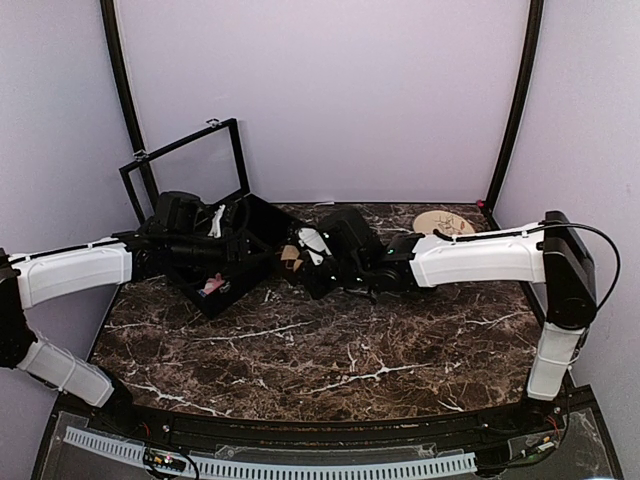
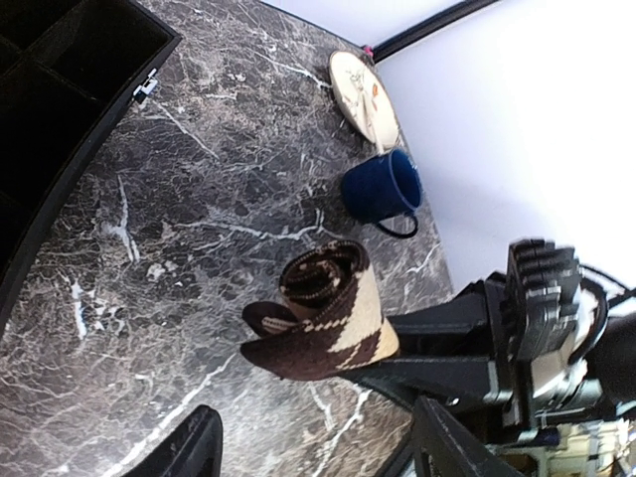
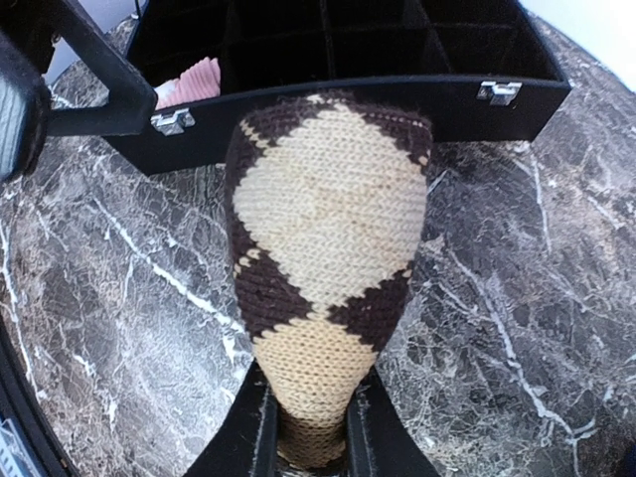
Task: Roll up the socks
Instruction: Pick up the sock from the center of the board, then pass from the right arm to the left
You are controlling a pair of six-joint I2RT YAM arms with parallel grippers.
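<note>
The black box (image 1: 225, 285) is taking up the far left corner of the worktop (image 1: 330, 360). Its lid (image 1: 190, 165) is standing upright behind it and walling off that side. Close by the box's right side both arms are crowding in. The right fingers (image 3: 238, 442) are clamping the argyle sock (image 3: 328, 229), rolled into a fat bundle, while the left fingers (image 2: 194, 447) are hanging spread wide just beside it, leaving little room between them. Farther right of the box, the blue mug (image 2: 383, 187) and tan plate (image 2: 363, 97) are standing toward the back wall. In front of the box, a wide stretch of marble is lying open.
</note>
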